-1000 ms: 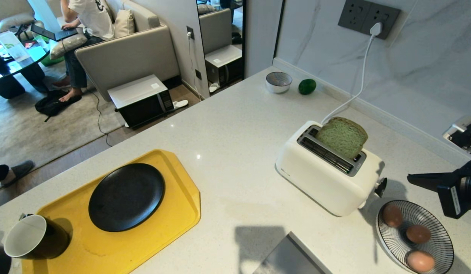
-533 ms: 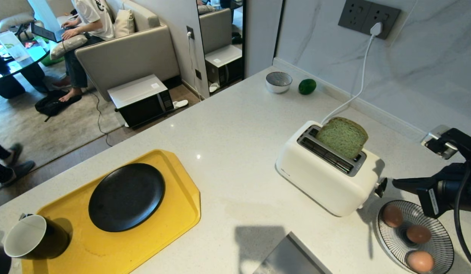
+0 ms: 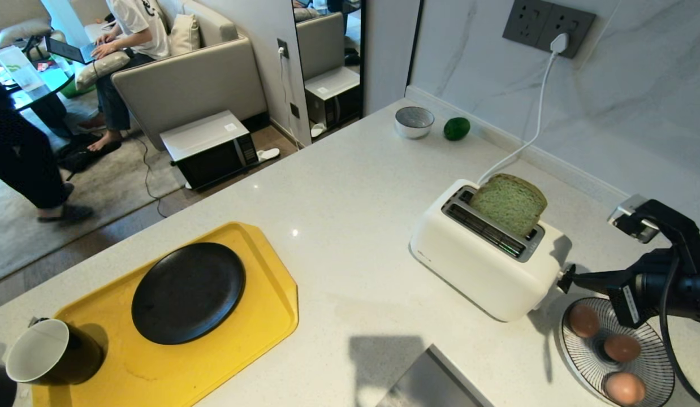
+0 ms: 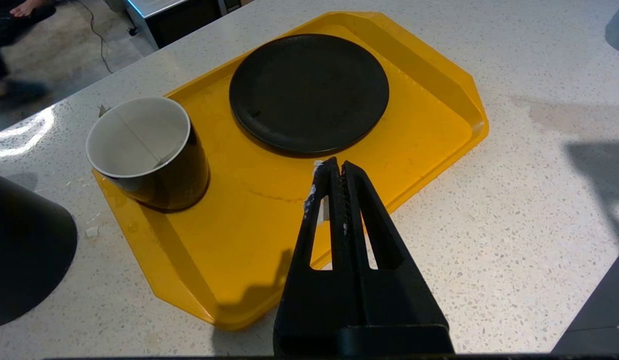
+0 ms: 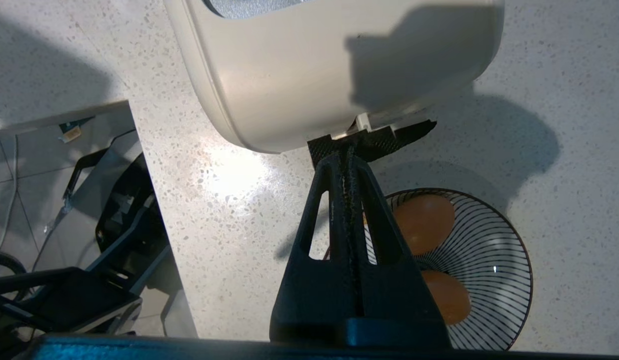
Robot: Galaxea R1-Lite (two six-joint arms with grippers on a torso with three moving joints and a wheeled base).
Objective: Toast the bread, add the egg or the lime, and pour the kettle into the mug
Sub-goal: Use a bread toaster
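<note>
Right claw (image 3: 566,276) is pinched shut, nothing in it, tip right at the toaster (image 3: 485,265) lever (image 3: 566,278). Bread (image 3: 509,203) sits high in the toaster's back slot. I'd push straight down on the lever, staying centred so the tip doesn't slip off toward the eggs (image 3: 583,320) just beside the toaster. Left claw (image 4: 333,172) is shut too, idling over the tray (image 4: 439,80), well away from the toaster. Can't tell if the tip actually touches the lever; the kettle (image 4: 19,250) is mostly cut off.
</note>
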